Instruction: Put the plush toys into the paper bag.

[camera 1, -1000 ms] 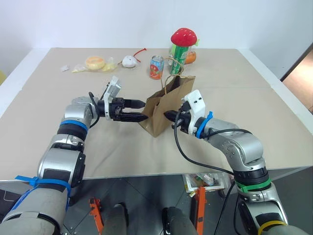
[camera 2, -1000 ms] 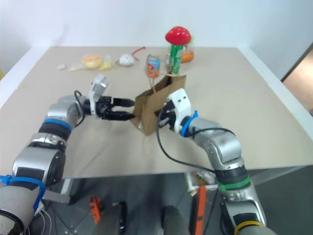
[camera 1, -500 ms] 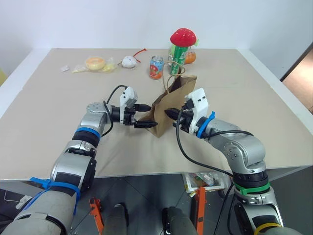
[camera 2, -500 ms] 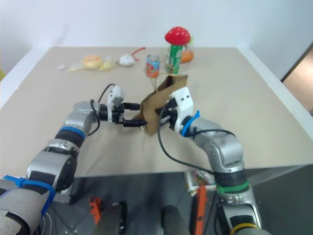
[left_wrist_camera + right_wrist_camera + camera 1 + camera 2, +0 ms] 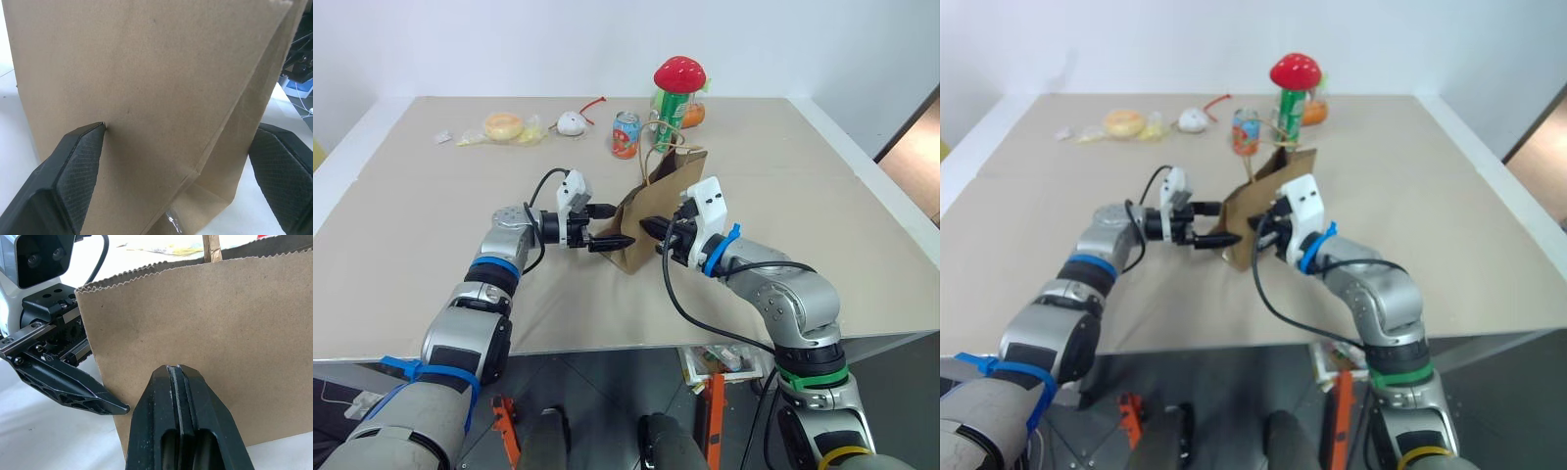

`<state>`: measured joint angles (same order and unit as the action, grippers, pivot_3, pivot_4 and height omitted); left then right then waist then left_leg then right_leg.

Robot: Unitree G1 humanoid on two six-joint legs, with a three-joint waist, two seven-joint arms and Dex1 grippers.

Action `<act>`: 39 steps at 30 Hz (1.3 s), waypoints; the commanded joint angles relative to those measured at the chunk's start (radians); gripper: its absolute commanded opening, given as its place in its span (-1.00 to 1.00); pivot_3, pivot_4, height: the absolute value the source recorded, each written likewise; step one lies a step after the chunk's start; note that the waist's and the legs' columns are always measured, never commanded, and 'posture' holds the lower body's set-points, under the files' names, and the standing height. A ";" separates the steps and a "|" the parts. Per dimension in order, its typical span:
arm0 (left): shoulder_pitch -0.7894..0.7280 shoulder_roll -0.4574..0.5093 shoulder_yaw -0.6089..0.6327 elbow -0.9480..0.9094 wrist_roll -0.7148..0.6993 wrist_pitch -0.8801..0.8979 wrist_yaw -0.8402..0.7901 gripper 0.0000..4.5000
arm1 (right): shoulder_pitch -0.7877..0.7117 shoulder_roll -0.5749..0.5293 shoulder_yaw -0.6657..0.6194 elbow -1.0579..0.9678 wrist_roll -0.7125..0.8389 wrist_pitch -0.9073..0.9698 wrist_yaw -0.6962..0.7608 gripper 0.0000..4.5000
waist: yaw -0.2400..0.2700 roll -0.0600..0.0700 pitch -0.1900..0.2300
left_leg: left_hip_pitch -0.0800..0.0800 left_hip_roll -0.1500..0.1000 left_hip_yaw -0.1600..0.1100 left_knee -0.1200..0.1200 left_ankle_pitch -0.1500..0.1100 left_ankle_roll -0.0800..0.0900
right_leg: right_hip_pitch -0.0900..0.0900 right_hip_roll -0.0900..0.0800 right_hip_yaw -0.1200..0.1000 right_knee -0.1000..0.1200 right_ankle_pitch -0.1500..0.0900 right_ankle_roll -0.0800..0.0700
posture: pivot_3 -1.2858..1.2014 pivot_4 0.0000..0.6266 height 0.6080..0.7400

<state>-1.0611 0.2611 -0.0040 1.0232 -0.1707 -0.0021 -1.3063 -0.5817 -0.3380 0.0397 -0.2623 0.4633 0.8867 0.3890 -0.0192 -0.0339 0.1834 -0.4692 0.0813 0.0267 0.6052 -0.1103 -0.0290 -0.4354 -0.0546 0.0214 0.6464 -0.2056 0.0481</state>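
Left pincer astride paper bag

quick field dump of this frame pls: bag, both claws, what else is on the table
bag: brown paper bag upright mid-table, handle loop up
left claw: open, level, fingers either side of the bag's near edge
right claw: shut, tip against the bag's side wall, nothing held
far edge of table: red mushroom toy on a green can, soda can, white toy with red tail, yellow item in clear wrap
toys in bag: cannot tell, inside hidden
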 commanded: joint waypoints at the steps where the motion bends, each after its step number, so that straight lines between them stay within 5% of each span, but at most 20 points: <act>1: -0.002 0.000 0.012 -0.033 -0.011 -0.008 0.002 1.00 | -0.008 0.002 -0.011 -0.036 0.000 -0.012 0.000 -0.97 | 0.000 0.000 0.000 | 0.000 0.000 0.000 0.000 0.000 0.000 | 0.000 0.000 0.000 0.000 0.000 0.000 | 0.03 -0.52 1.00; 9: -0.001 0.000 0.012 -0.033 -0.011 -0.008 0.002 1.00 | -0.008 0.002 -0.011 -0.036 -0.001 -0.012 0.001 -0.97 | 0.000 0.000 0.000 | 0.000 0.000 0.000 0.000 0.000 0.000 | 0.000 0.000 0.000 0.000 0.000 0.000 | 0.03 -0.52 1.00; 19: 0.035 -0.095 -0.002 -0.562 -0.013 0.541 0.467 1.00 | 0.002 0.010 -0.009 -0.021 -0.016 -0.024 0.005 -0.97 | -0.002 0.000 0.000 | -0.002 0.000 0.000 0.001 0.001 0.001 | -0.001 0.001 0.001 0.001 0.000 0.002 | 0.03 -0.52 1.00; 34: 0.092 -0.087 -0.022 -0.718 -0.047 0.664 0.546 1.00 | 0.004 0.015 -0.014 -0.023 -0.026 -0.020 0.014 -0.97 | -0.002 0.000 0.000 | -0.002 0.000 0.000 0.000 0.001 0.000 | -0.002 0.001 0.001 0.001 0.000 0.001 | 0.03 -0.52 1.00; 39: 0.089 -0.131 -0.040 -0.673 -0.014 0.589 0.630 0.33 | 0.000 0.013 -0.019 -0.025 -0.024 -0.014 0.014 -1.00 | -0.001 0.000 0.000 | -0.002 0.000 0.000 0.000 0.001 0.000 | -0.002 0.001 0.002 0.001 0.000 0.001 | 0.03 -0.52 1.00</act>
<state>-0.9615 0.1304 -0.0427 0.3627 -0.1894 0.6196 -0.6936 -0.5669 -0.3229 0.0364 -0.2610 0.4292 0.8776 0.3983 -0.0204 -0.0336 0.1832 -0.4708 0.0813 0.0266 0.6058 -0.1095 -0.0285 -0.4369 -0.0534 0.0229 0.6477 -0.2054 0.0495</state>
